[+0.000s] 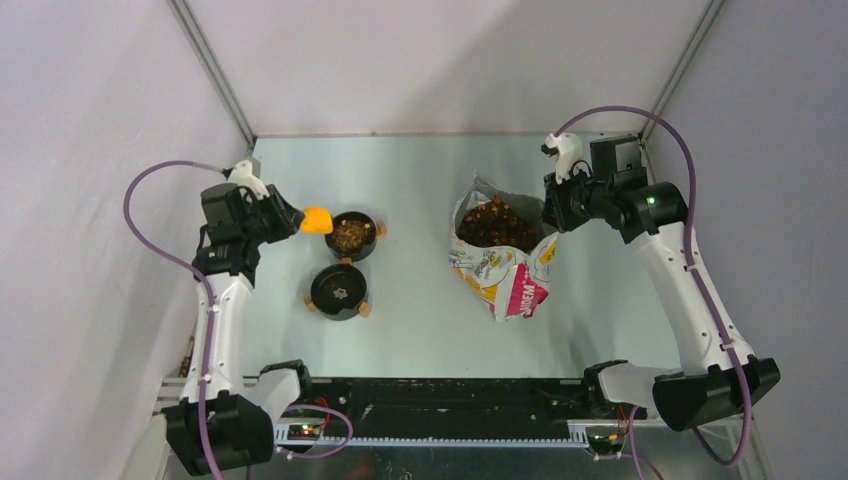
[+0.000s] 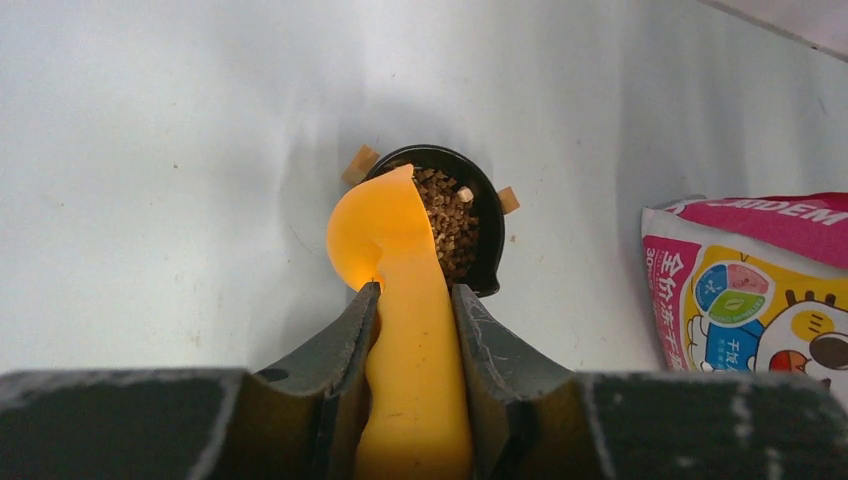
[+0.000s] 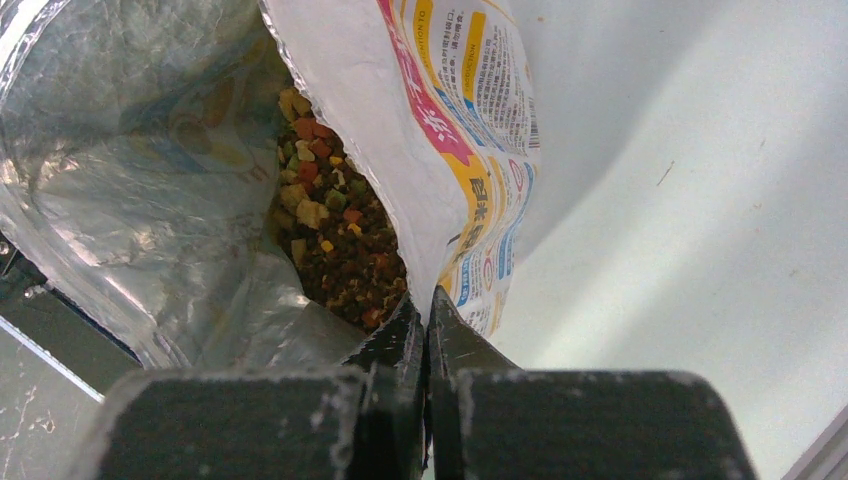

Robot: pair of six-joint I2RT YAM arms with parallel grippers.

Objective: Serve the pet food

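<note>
The pet food, brown and tan kibble, fills the open printed bag [image 1: 505,268] as a heap [image 1: 495,222] and also lies in the far black bowl [image 1: 352,235]. In the left wrist view the kibble [image 2: 452,215] sits in that bowl [image 2: 488,215] behind the scoop. My left gripper [image 2: 413,293] is shut on the handle of the orange scoop [image 2: 385,235], whose cup hangs at the bowl's left rim, tilted on its side. My right gripper [image 3: 427,300] is shut on the bag's rim [image 3: 440,200], holding it open over the kibble [image 3: 340,245].
A second black bowl [image 1: 339,290] with small tan feet stands just in front of the filled one and holds almost nothing. The grey side walls stand close behind both arms. The bag [image 2: 760,280] shows at the right of the left wrist view.
</note>
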